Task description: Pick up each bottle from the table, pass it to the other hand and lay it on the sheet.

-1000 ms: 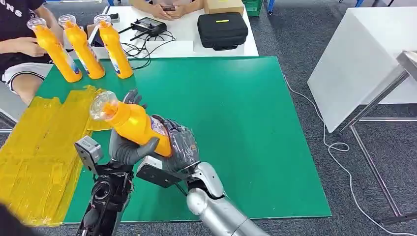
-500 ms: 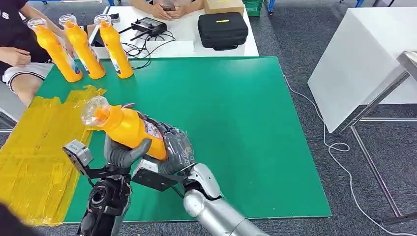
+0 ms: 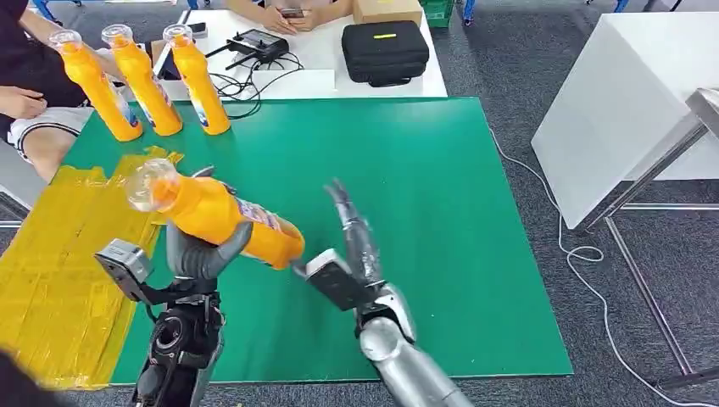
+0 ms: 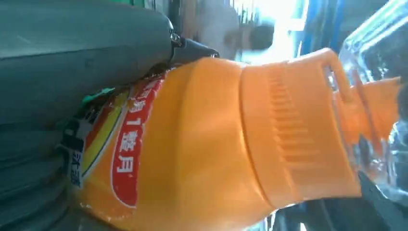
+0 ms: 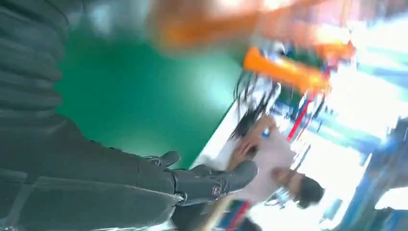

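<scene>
My left hand (image 3: 202, 252) grips an orange bottle (image 3: 217, 217) by its body, tilted with the clear cap up toward the yellow sheet (image 3: 59, 254); up close the bottle (image 4: 216, 144) shows its red label against my left hand (image 4: 57, 96). My right hand (image 3: 354, 237) stands open just right of the bottle's base, fingers straight and apart from it; its wrist view shows the right hand (image 5: 144, 183) holding nothing over the green mat. Three more orange bottles (image 3: 144, 80) stand upright at the mat's far left corner.
The green mat (image 3: 424, 212) covers the table. Beyond it a white table (image 3: 318, 80) bears a black case (image 3: 383, 51), a controller and cables. One person sits at the far left (image 3: 25, 93); another's hands (image 3: 280, 15) rest on the white table.
My right hand has let go of the bottle and drawn off to the right with fingers spread. My left hand now holds the bottle alone and has carried it slightly left.
</scene>
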Motion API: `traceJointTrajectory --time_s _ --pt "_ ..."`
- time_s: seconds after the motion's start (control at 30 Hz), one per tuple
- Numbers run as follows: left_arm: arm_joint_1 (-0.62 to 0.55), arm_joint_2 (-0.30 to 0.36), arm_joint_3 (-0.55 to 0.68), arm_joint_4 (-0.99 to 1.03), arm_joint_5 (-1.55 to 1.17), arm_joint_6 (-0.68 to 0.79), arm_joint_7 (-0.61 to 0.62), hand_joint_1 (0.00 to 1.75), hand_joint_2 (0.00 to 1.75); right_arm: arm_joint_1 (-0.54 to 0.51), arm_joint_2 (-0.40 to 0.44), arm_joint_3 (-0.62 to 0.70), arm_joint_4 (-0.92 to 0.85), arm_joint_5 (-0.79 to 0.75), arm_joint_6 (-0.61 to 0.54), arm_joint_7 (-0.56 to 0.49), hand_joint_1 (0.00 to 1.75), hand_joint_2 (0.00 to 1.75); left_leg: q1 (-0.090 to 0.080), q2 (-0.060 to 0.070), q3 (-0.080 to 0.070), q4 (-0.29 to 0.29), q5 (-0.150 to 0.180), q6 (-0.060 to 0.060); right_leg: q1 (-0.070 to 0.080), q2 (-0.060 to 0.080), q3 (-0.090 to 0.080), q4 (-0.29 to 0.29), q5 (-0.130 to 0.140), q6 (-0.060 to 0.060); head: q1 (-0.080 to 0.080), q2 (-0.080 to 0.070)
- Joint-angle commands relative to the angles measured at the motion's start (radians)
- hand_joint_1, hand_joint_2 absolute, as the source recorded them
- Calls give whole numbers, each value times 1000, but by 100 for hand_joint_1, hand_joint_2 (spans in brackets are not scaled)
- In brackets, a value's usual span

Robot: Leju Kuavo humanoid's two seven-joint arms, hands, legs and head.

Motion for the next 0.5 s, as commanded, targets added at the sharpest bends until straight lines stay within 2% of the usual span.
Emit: traceJointTrajectory --time_s 0.03,0.17,0.2,0.23,0.27,0.3,0.33,0.37,0.4,0.43,0.47,0.5 --pt "-36 52 23 -47 -403 422 1 175 175 215 -113 -226 -514 -86 22 -23 0 175 0 -3 1 -1 -1 0 0 -4 2 0 -1 0 0 0" --pt "-41 50 24 -40 -405 420 2 175 175 222 -112 -227 -525 -87 24 -21 0 175 0 -3 3 -1 -1 1 0 -4 3 0 -2 1 0 0" --pt "-63 68 -3 4 -578 535 34 175 175 225 -109 -232 -528 -88 11 -26 0 175 0 -3 5 -1 -2 1 0 -4 5 -1 -3 1 0 0" --pt "-95 54 61 38 -942 609 107 175 175 243 -117 -235 -562 -98 3 -32 0 175 0 -2 2 -1 -1 1 0 -2 3 -1 -1 1 0 0" --pt "-109 35 145 -3 -1305 609 181 175 175 253 -123 -236 -590 -99 -5 -34 0 175 0 -3 4 -1 -1 1 0 -3 4 -1 -2 1 0 0" --pt "-128 51 146 4 -1427 609 231 175 175 258 -126 -237 -606 -97 -10 -36 0 175 0 -4 3 -1 -1 1 1 -5 5 -1 -2 1 0 0" --pt "-169 106 84 56 -1562 609 358 175 175 261 -132 -236 -628 -97 -12 -36 0 175 1 -3 1 0 -1 0 1 -4 1 0 -1 0 0 0" --pt "-169 106 84 56 -1562 609 358 175 175 261 -132 -236 -628 -97 -12 -36 0 175 0 -2 1 0 0 0 0 -4 1 0 -1 0 0 0" --pt "-242 220 -90 150 -1562 609 511 175 175 253 -138 -235 -636 -94 -9 -32 0 175 0 -3 3 -1 -1 0 1 -5 3 -1 -2 0 0 0" --pt "-372 318 -351 349 -1562 609 693 175 175 235 -146 -231 -626 -104 1 -33 0 175 0 -2 6 -2 -1 0 1 -4 6 -2 -2 0 0 0" --pt "-447 333 -448 483 -1562 609 728 175 175 217 -152 -226 -609 -119 14 -38 0 175 0 -7 3 -2 1 0 0 -8 5 -1 -1 0 0 0" --pt "-502 330 -467 600 -1562 599 738 175 175 202 -155 -220 -594 -128 17 -47 0 175 0 -9 4 -2 1 0 1 -11 7 -2 -2 0 -1 0"
